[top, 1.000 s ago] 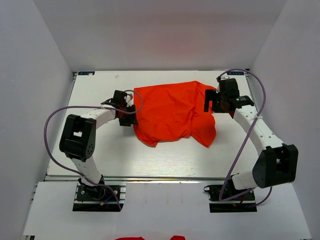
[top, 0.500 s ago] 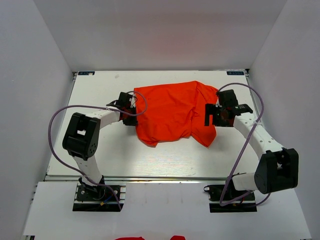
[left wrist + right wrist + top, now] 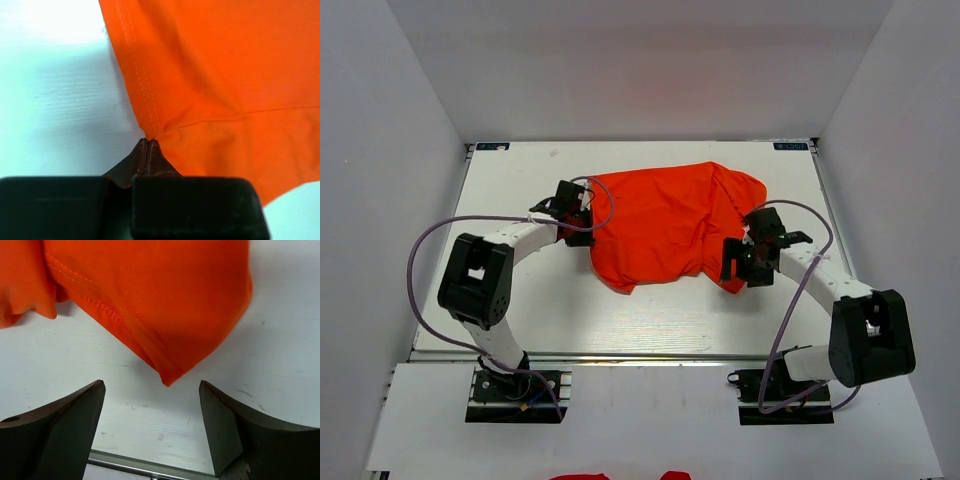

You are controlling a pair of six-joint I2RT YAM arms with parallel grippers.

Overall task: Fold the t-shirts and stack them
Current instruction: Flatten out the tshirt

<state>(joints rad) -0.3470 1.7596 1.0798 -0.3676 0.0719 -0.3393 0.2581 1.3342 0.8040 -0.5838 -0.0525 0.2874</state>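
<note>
The left fingers (image 3: 147, 150) are pinched tight on the stitched hem of the orange-red t-shirt (image 3: 660, 220), which spreads ahead of them on the white table (image 3: 520, 300). The right fingers (image 3: 220, 425) stand wide apart, and a shirt corner points into the gap between their tips, touching neither.

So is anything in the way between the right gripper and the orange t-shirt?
No, nothing visible. The right gripper is open, with only bare table between it and the t-shirt, whose corner points toward the gap between its fingers. The left gripper is shut on the t-shirt's edge.
</note>
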